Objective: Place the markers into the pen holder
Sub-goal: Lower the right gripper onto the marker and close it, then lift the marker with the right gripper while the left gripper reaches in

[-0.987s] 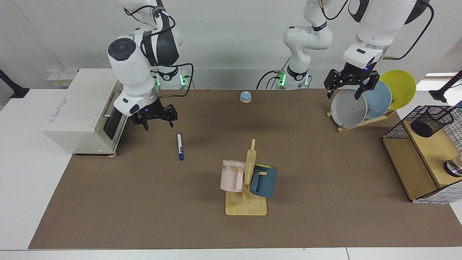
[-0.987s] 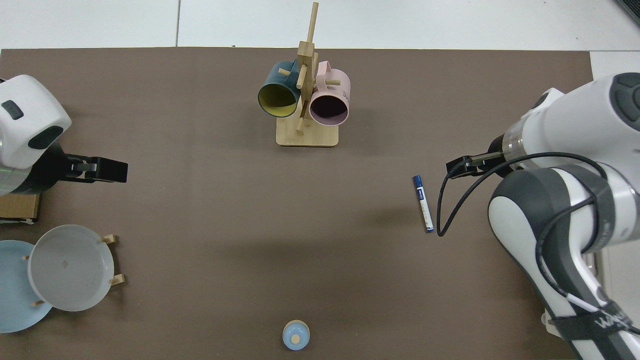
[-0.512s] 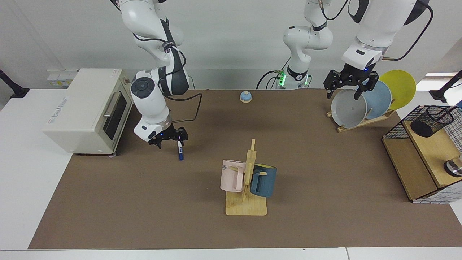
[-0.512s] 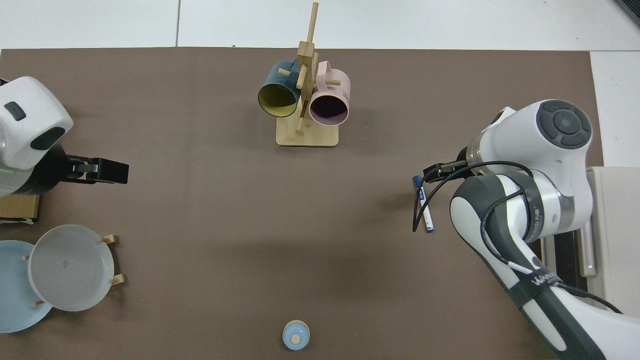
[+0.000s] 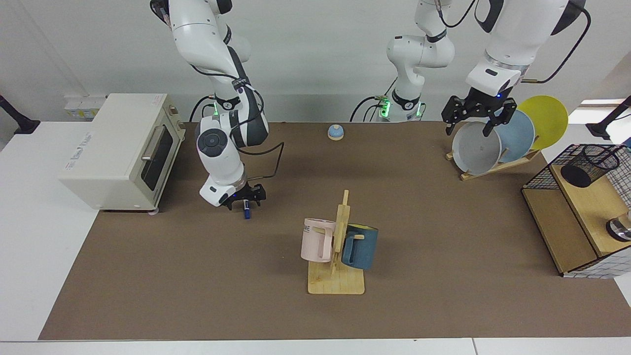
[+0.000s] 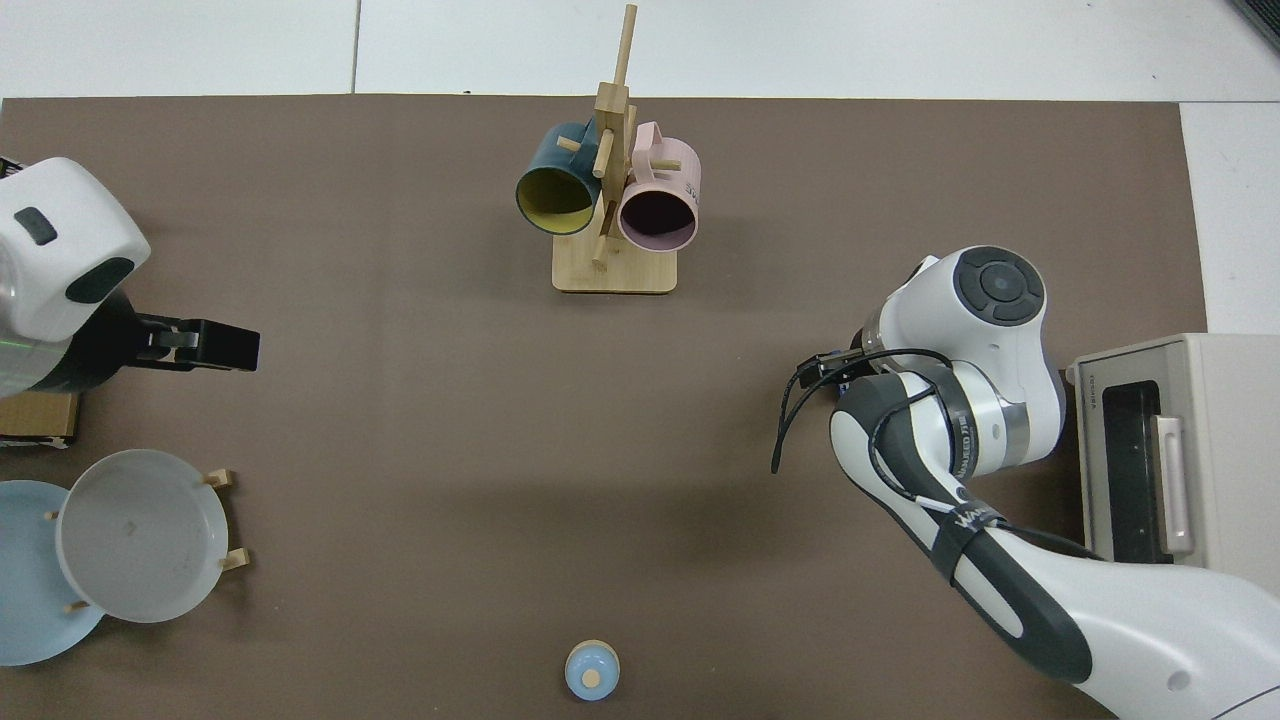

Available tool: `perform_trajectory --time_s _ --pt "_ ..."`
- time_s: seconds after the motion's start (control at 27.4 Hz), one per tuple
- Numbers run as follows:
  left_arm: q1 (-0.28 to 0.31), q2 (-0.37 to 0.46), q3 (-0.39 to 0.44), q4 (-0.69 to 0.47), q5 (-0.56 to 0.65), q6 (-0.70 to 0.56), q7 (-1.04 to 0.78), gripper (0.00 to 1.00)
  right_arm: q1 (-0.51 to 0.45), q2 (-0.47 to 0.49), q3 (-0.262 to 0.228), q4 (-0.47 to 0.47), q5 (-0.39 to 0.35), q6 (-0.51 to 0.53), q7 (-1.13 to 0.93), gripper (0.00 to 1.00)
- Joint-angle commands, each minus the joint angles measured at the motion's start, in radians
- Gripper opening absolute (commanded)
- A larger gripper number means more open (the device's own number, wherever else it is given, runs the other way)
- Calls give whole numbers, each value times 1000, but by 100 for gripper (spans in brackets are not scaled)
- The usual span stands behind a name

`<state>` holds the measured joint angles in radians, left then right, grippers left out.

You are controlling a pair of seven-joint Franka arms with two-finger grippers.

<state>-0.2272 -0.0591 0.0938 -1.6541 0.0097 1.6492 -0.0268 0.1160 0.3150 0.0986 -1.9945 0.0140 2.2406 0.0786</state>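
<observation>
My right hand (image 5: 245, 201) sits low over the marker (image 5: 247, 214) on the bench (image 5: 197, 276); I cannot tell its grip. My left hand (image 5: 474, 120) waits open above the plates (image 5: 475, 148).

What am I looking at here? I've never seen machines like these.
These are two robot arms at a table, each ending in a two-finger gripper. One picture is taken from across the table, the other from above. The right gripper is down at the marker, a white pen with a blue end that lies on the brown mat; only its tip shows, so a grasp cannot be confirmed. The left gripper waits, open, above the plates. Also there: a toaster oven, two mugs on a wooden stand, a small bell, and the black mesh pen holder where the marker should go.
</observation>
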Motion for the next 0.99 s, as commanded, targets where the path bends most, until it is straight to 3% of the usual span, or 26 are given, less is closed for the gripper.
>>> perform_trajectory --time_s 0.0,0.11,0.4,0.51,0.95 --pt "5 -30 -2 -33 4 -2 11 100 -2 10 3 -20 -29 20 27 90" --pt "5 -30 -2 -33 4 -2 11 100 -6 10 3 -20 -35 20 27 76" --pt "5 -30 -2 -33 4 -3 11 100 -12 13 3 -17 -39 20 27 13" --pt "5 -30 -2 -32 4 -3 11 100 -12 13 3 -17 -39 25 27 0" --pt "5 -30 -2 -32 4 -3 10 100 -15 16 3 5 -39 16 26 0"
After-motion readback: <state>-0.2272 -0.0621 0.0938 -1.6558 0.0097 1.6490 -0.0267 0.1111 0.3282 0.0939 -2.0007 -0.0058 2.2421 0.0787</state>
